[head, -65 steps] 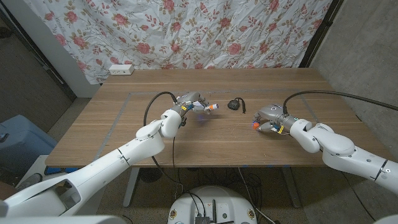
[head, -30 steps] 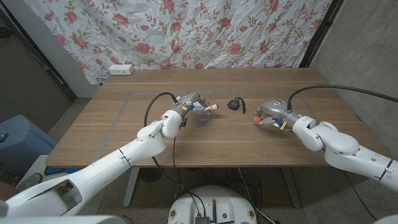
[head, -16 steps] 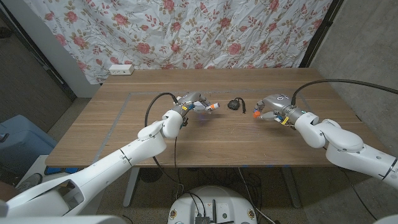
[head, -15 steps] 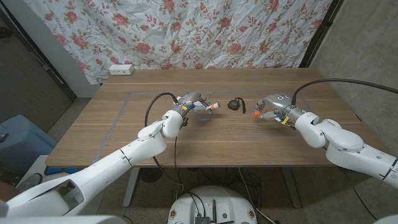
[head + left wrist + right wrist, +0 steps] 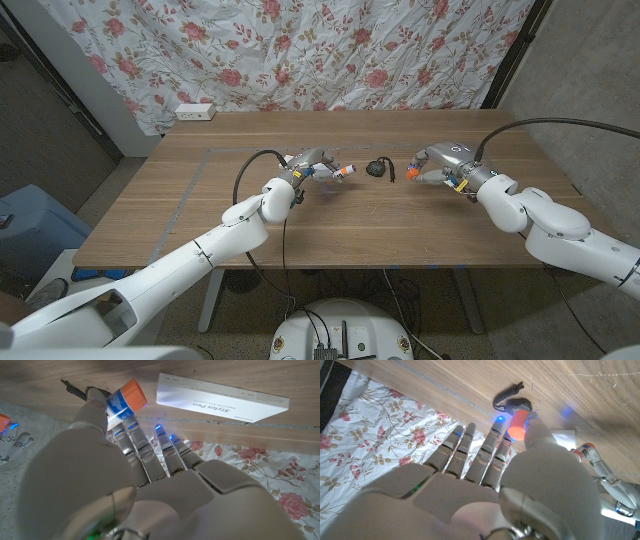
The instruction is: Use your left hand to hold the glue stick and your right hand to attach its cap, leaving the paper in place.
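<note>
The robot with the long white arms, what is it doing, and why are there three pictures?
It is a robot standing at a wooden table. It has two arms, each ending in a robot hand with fingers.

One picture comes from a camera on its head, looking down. The other two come from cameras on its wrists, looking along the back of each hand, so they look turned around.

The left robot hand holds a glue stick with an orange end. The right robot hand pinches the small orange cap. The two hands are apart, so the cap is not on yet.

Between them on the table lies a small black object; I cannot tell what it is. A white box labelled Stylus Pen shows in the left wrist picture.
</note>
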Controlling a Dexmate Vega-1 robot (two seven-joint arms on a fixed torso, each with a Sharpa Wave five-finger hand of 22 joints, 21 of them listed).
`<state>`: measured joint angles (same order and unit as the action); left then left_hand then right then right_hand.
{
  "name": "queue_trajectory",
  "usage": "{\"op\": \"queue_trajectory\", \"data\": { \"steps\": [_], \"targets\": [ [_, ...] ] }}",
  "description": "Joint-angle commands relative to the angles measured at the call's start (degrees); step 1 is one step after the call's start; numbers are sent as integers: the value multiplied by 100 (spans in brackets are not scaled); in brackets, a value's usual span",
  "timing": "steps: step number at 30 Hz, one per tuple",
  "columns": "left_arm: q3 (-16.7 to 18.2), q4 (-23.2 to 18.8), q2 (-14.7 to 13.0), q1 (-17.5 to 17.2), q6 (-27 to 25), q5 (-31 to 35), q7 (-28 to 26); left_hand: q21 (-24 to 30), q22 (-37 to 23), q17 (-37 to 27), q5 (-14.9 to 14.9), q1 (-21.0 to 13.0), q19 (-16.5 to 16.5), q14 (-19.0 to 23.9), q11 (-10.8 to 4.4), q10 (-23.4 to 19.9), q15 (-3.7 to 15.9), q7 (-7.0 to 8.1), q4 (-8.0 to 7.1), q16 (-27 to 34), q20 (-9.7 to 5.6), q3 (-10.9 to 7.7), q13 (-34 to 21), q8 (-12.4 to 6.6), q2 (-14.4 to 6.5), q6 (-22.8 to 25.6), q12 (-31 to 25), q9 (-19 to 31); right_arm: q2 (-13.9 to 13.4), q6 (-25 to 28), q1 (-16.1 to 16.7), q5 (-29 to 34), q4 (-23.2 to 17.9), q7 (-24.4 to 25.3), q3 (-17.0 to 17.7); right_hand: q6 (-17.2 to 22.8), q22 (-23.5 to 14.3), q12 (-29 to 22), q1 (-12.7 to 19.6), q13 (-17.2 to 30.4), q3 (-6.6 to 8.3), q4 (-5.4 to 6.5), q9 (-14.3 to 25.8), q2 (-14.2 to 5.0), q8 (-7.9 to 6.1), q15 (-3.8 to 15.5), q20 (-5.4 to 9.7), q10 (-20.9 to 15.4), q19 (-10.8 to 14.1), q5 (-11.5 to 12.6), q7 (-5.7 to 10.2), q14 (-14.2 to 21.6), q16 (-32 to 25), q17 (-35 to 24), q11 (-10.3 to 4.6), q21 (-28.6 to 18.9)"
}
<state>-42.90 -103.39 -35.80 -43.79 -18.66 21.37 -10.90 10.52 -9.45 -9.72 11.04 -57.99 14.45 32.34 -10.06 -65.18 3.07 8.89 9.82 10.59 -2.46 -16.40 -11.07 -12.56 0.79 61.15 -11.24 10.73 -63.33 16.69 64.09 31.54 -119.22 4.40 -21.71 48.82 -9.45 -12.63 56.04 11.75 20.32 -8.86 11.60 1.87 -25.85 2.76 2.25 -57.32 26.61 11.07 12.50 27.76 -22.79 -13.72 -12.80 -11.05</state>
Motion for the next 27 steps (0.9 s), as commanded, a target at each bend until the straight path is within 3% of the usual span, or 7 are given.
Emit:
{"op": "queue_trajectory", "data": {
  "steps": [1, 11, 27],
  "targets": [
    [96, 96, 45, 2, 163, -339, 61, 36, -18, -15, 21, -47, 47, -28, -286, -284, 874, 79, -21, 4, -30, -13, -29, -35, -347, 278, -9, 61, 240, 95, 93, -743, -28, 206, 273, 67, -35, 7, 19, 14, -45, 4, 10, -45, -23, 815, -2, -46, 35, -13, 15, 17, -35, -15, 3, -26],
    [98, 146, 7, 57, 290, -463, 126, 32, -19, -16, 20, -38, 44, -32, -286, -268, 874, 100, -28, 3, -34, -3, -29, -31, -345, 275, -3, 61, 366, -103, 122, -1485, 42, 321, 476, 65, -36, 21, 18, 14, -66, 8, 6, -59, -10, 813, 3, -50, 3, -19, 16, 2, -36, -17, 3, -12],
    [83, 203, 15, 136, 419, -551, 185, 27, -19, -16, 21, -33, 33, -44, -286, -259, 875, 97, -34, 1, -36, 5, -29, -28, -349, 272, -2, 62, 537, -210, 17, -2077, 59, 469, 448, 76, -36, 38, 9, 15, -98, 19, 2, -86, 6, 806, -24, -62, -25, -29, 15, -12, -40, -21, 4, -2]
  ]
}}
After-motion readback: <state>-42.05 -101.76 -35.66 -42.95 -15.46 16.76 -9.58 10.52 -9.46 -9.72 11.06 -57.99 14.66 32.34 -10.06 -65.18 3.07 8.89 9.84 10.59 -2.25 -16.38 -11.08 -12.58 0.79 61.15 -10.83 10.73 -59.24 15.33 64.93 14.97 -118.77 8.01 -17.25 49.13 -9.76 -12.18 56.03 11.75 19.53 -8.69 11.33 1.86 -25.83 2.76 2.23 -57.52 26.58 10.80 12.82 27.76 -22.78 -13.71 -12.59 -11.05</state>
